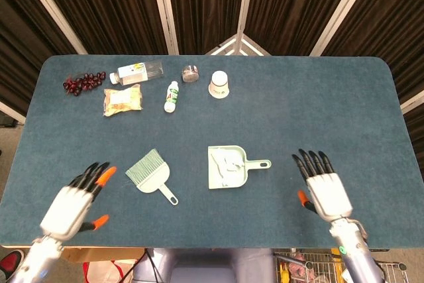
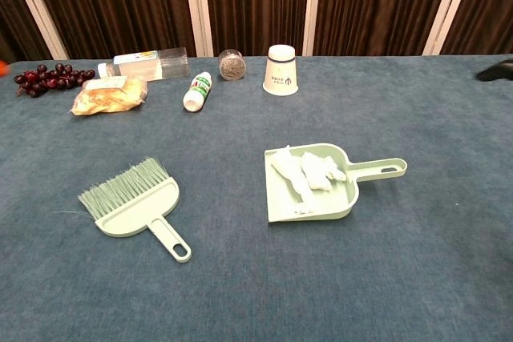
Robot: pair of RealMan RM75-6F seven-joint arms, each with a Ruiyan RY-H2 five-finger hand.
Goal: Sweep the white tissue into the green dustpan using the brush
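Left hand (image 1: 71, 200): released, holding nothing, fingers spread and pointing toward 1 o'clock; sits at the near left table edge, well apart from the brush, at its 8 o'clock in the head view.
Right hand (image 1: 326, 187): released, holding nothing, fingers spread and pointing toward 11 o'clock; near the front edge, at 4 o'clock from the dustpan handle, apart from it. In the chest view only a dark fingertip shows at the right border.
White tissue (image 2: 305, 171): crumpled, lying inside the dustpan tray, toward its back wall.
Green dustpan (image 2: 314, 205): flat on the table near centre, handle pointing to 3 o'clock, untouched by either hand.
Brush (image 2: 136, 204): pale green, lying flat at 9 o'clock from the dustpan, well apart from it; bristles toward 11 o'clock, handle toward 5 o'clock. No hand on it.
Table (image 1: 318, 104): blue felt surface.
Far row, along the 12 o'clock edge, left to right: grapes (image 2: 46, 78); snack packet (image 2: 107, 98) just in front of a clear plastic bottle (image 2: 144, 64) lying on its side; small white bottle (image 2: 196, 90) lying down; small round jar (image 2: 231, 64); paper cup (image 2: 280, 69) standing upside down.
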